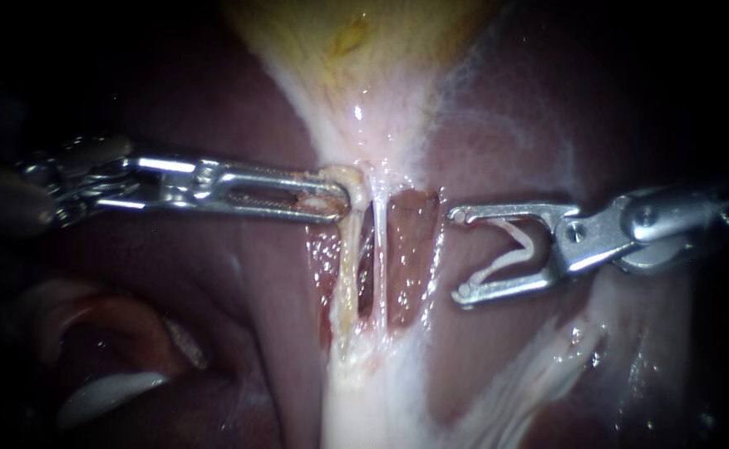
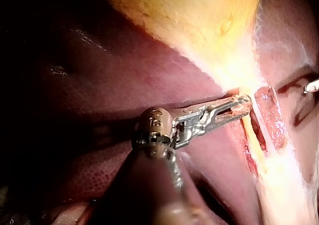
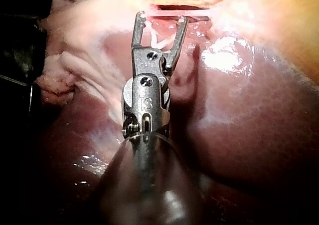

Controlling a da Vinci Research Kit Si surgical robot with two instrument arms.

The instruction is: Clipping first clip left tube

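- My left instrument (image 1: 339, 198) enters from the middle left of the endoscope frame. Its tool is closed flat on the top end of the left tube (image 1: 346, 274), the yellowish strand running down the frame's centre below the gallbladder (image 1: 356, 41).
- My right instrument (image 1: 462, 254) sits at centre right. Its tool is spread wide, with a white clip (image 1: 505, 263) seated between the jaws and touching both. It is clear of both tubes.
- The thin, pale right tube (image 1: 378, 249) lies between that tool and the target. I judge that the jaws must straddle the left tube only, with one jaw threaded through the gap between the two tubes.
- The approach should be square to the tube and below the left tool's grip. Both tips should show past the tube before squeezing, and the left tool should hold the tube taut.
- The right wrist view looks along the shaft. It shows the clip centred in the V and the tubes ahead of the tips.
- The left wrist view shows tissue caked on the closed tip.
- The endoscope view and the left wrist view show the gap between the tubes.
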